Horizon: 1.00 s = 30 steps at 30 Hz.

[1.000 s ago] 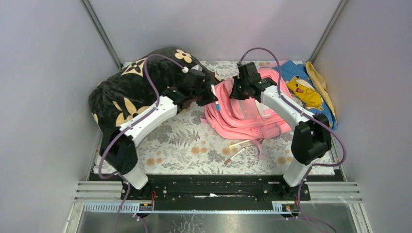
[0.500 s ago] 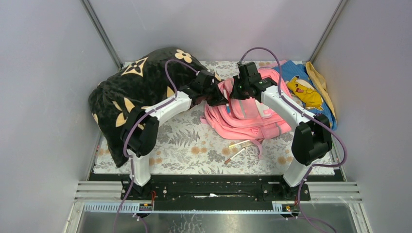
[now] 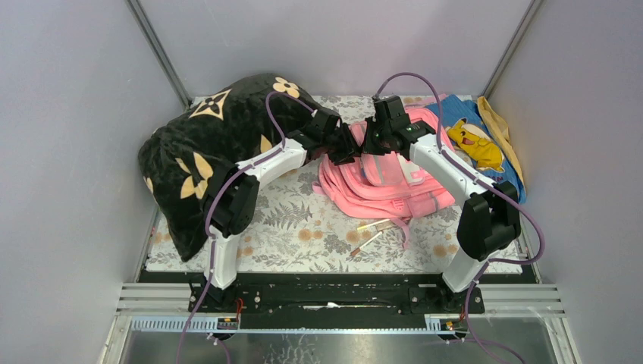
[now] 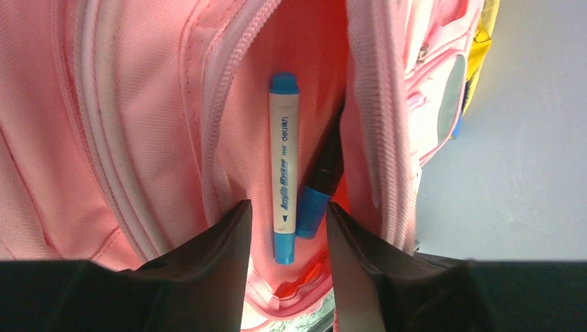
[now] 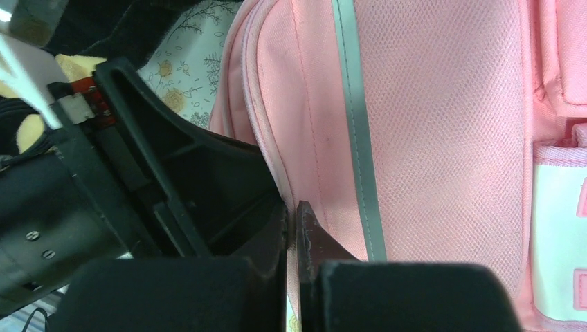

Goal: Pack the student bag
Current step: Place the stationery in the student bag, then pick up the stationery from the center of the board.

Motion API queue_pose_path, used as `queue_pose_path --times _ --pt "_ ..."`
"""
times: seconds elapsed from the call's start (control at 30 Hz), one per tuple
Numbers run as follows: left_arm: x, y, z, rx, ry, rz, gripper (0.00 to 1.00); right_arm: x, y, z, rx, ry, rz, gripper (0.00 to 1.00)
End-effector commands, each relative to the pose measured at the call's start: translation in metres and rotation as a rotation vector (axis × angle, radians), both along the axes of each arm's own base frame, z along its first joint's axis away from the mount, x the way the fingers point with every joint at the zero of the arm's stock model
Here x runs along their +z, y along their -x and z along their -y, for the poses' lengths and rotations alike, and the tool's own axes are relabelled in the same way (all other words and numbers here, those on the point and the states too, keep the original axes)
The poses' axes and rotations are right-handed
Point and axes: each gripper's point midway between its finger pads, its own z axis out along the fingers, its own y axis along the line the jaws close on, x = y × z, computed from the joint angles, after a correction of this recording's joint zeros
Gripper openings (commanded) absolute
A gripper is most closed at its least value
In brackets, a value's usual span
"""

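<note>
The bag's (image 3: 387,182) slit mouth is narrow. The right gripper (image 3: 373,142) pinches its edge, and the left gripper (image 3: 345,145), fingers spread, fills the mouth. The two grippers nearly touch, leaving no gap between them. Inside, a marker (image 4: 284,166) and a dark pen (image 4: 325,173) lie side by side, taking up much of the pocket. A pillow (image 3: 205,144) blocks the back left corner, a cloth (image 3: 455,114) the back right. The mat (image 3: 288,227) before the bag is passable, except for two loose pens (image 3: 373,226). Walls close three sides.
</note>
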Motion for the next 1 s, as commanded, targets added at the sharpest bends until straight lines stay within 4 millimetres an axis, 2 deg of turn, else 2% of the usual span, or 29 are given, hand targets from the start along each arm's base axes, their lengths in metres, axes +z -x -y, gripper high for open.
queue_pose_path --times 0.0,0.27,0.37,0.43,0.57,0.7,0.83,0.9,0.97 --pt "0.035 -0.005 -0.010 0.011 -0.010 0.112 0.49 0.047 0.002 -0.011 0.016 -0.087 0.089 0.00" --pt "0.056 0.023 -0.043 0.019 -0.063 0.209 0.47 0.039 -0.002 -0.005 -0.010 -0.072 0.079 0.00" --pt "0.062 0.041 -0.055 0.000 -0.082 0.243 0.46 0.038 -0.005 -0.003 -0.015 -0.067 0.076 0.00" --pt "0.059 0.059 -0.058 -0.069 -0.125 0.299 0.44 0.037 -0.005 -0.002 -0.018 -0.064 0.072 0.00" --pt "0.015 0.111 -0.067 -0.210 -0.362 0.346 0.43 0.035 -0.004 -0.002 -0.018 -0.067 0.068 0.00" --pt "-0.007 0.169 -0.052 -0.346 -0.390 0.377 0.56 0.031 -0.005 -0.001 -0.022 -0.063 0.060 0.00" --pt "-0.026 0.206 -0.041 -0.386 -0.462 0.312 0.61 0.031 -0.005 -0.001 -0.024 -0.061 0.060 0.00" --pt "-0.036 0.226 -0.027 -0.430 -0.465 0.316 0.61 0.029 -0.006 0.000 -0.028 -0.057 0.057 0.00" --pt "-0.042 0.234 -0.015 -0.455 -0.462 0.331 0.61 0.028 -0.006 0.000 -0.028 -0.053 0.055 0.00"
